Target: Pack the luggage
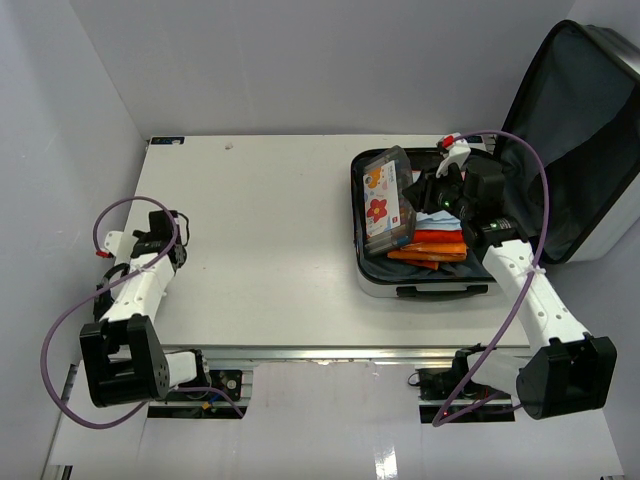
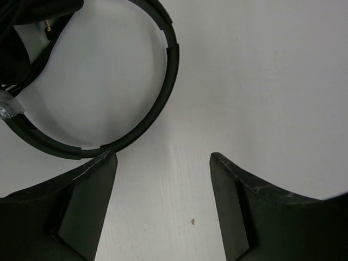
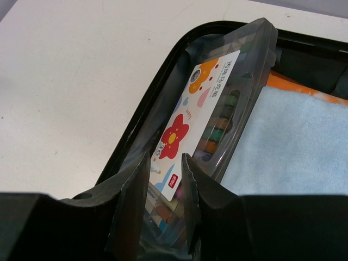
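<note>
Black-rimmed luggage, handle nearward, lid rightward; right hand opening at case, left hand agape, empty

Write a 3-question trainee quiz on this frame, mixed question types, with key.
1. True or false: the left claw is open above the bare table, holding nothing.
2. What is the right claw opening at? A: an orange cloth. B: the clear case with a red flower card inside. C: the suitcase lid.
3. Fill in: the light blue cloth lies inside the ___.

Key: 1 true. 2 B. 3 luggage.
</note>
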`<state>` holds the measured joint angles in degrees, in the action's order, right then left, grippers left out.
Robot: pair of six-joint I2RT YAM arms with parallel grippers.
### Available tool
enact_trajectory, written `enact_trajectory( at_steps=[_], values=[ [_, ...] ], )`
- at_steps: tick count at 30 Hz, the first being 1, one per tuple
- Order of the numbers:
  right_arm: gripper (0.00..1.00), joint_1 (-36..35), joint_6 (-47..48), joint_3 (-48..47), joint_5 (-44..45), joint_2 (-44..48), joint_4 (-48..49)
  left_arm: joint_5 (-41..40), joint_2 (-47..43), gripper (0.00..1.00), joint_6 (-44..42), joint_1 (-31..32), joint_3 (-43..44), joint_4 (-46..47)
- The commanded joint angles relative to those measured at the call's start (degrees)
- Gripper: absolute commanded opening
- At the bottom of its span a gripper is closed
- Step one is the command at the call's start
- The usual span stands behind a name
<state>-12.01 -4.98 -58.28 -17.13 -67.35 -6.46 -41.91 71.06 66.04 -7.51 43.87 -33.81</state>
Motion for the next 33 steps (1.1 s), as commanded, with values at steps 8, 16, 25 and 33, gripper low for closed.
enact_trajectory(
  at_steps=[8,16,25,33],
  values=[
    [0.37,0.0,1.2,0.4,3.4,-0.5,0.7,-12.9,12.5,0.81,12.8,-0.9,-5.6,-1.7],
    [0.37,0.1,0.5,0.3,4.3,-1.3,0.3,-12.5,17.9,0.80,9.8,-0.8,-3.0,-1.4],
    [0.37,0.0,0.5,0.5,6.0,-1.2,-0.2,-6.0,9.9,0.82,-3.4,-0.5,-3.3,8.6],
    [0.37,0.0,0.6,0.9,7.6,0.0,-0.4,-5.8,15.9,0.81,-3.1,-0.6,-3.2,8.6]
  ],
)
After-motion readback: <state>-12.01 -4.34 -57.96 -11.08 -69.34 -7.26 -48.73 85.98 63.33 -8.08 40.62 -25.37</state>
